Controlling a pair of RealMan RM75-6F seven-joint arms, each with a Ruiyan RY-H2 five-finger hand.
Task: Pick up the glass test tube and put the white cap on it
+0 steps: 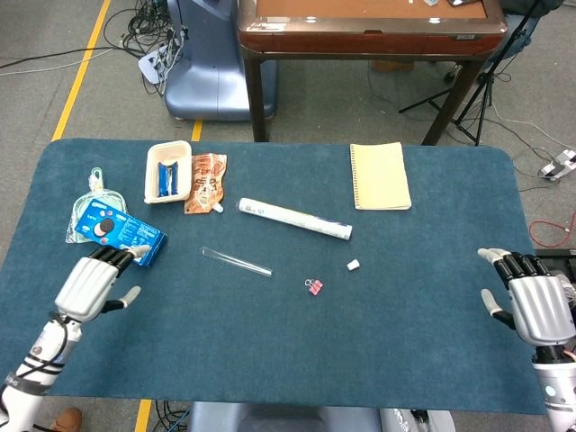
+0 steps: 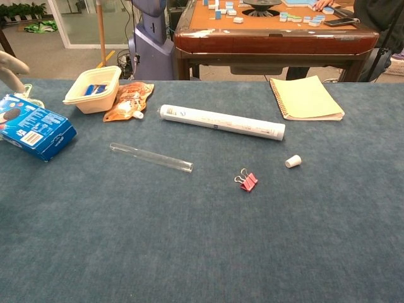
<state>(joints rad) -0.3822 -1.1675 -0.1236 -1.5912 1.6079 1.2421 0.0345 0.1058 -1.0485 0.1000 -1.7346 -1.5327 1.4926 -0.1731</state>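
Opening reach: the left robot hand (image 1: 90, 284) hovers empty, fingers apart, beside the blue biscuit box (image 1: 120, 235), the clear glass test tube (image 1: 236, 262) lies untouched mid-table with the small white cap (image 1: 353, 265) further right, so next comes a pinch on the tube, while the right robot hand (image 1: 534, 306) waits open.

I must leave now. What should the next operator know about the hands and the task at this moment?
Left hand: open, holds nothing, beside the blue cookie box, left of the tube.
Right hand: open, holds nothing, at the table's right edge.
Glass test tube: lies flat on the blue table, untouched.
White cap: lies apart from the tube, near the pink binder clip.
Done: nothing yet.
Left: pick up the tube, pick up the cap, fit the cap on.
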